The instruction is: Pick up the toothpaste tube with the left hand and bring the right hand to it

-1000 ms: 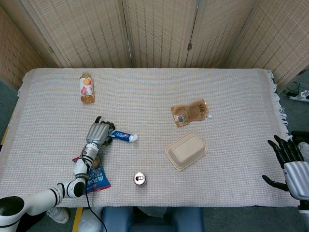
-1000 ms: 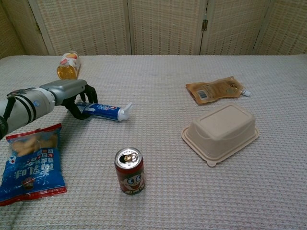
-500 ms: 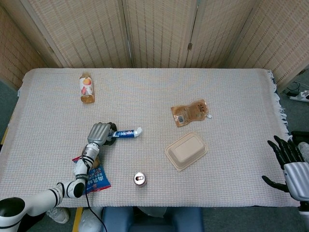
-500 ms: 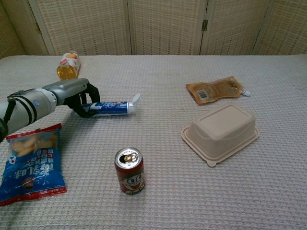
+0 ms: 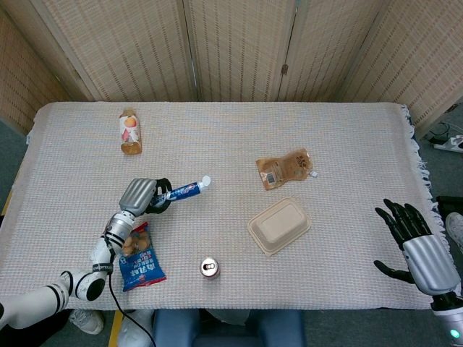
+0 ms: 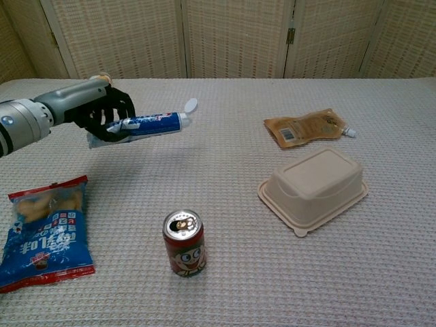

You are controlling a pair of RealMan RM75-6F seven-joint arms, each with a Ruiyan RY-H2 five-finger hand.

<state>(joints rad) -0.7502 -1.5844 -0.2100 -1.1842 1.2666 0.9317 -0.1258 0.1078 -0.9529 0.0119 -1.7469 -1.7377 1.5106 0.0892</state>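
Toothpaste tube off the desk, left-centre of frame — left hand fingers wrapped round its tail, long axis pointing cap-right. Right hand at lower right edge, fingers spread, empty — well apart, must cross leftward.

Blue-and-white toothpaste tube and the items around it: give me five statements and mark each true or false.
1. The left hand holds the blue-and-white toothpaste tube off the woven beige tablecloth. True.
2. The tube's white cap points toward the robot's left. False: it points toward its right.
3. The right hand touches the tube. False: it is open, far off at the table's right edge.
4. The red drink can stands upright. True.
5. The beige clamshell food box is open. False: its lid is closed.
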